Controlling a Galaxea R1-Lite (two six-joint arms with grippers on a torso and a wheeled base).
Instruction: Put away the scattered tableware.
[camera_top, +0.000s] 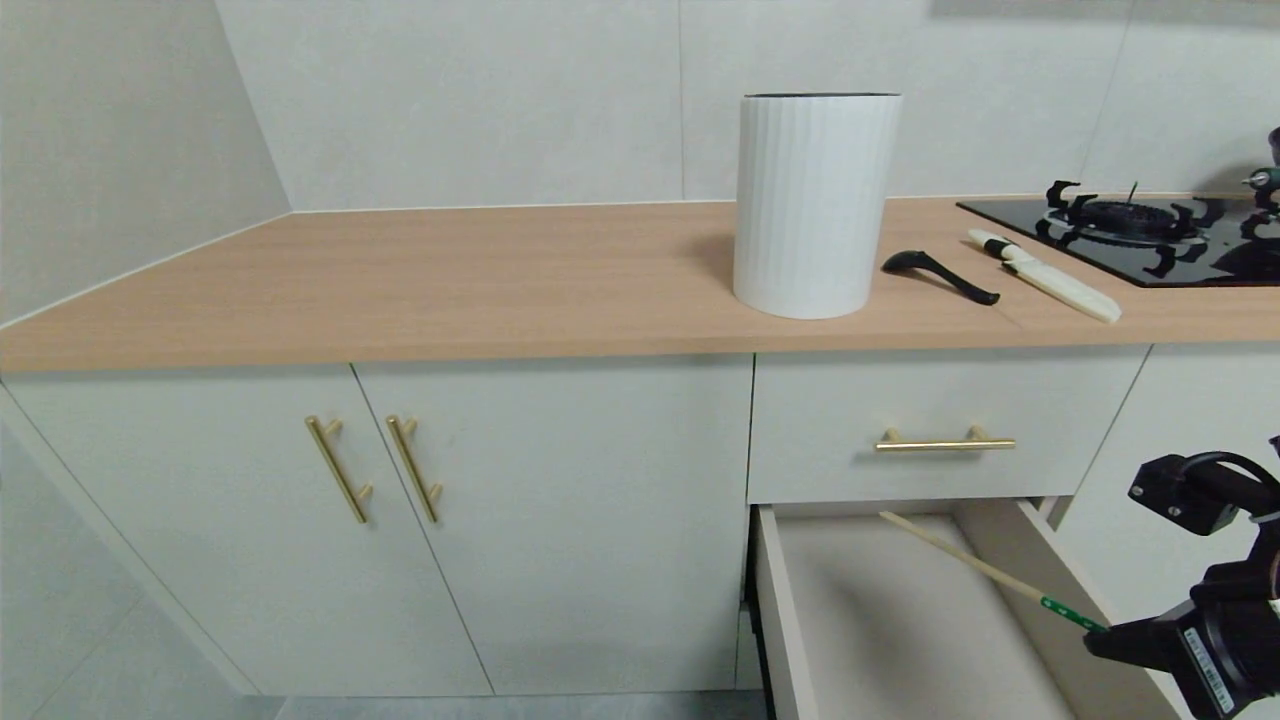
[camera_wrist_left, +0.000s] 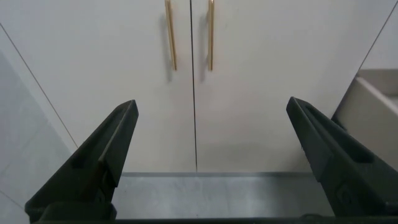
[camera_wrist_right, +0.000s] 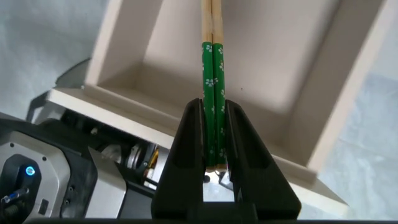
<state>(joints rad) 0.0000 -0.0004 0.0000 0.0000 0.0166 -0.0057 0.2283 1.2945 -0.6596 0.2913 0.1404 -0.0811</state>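
The chopsticks (camera_wrist_right: 211, 81), a slim wooden pair with green flower-printed ends, are pinched tight in the right gripper (camera_wrist_right: 212, 118) and angled over the open drawer (camera_top: 775, 600) at the near right, a smooth, pale box. Up on the wood-grain countertop (camera_top: 450, 280), a curved black spoon (camera_top: 940, 272) and a cream knife (camera_top: 1045, 275) lie right of a ribbed white cylinder (camera_top: 812, 205). The left gripper (camera_wrist_left: 211, 118) hangs with its jaws wide before flat cabinet doors (camera_wrist_left: 261, 74).
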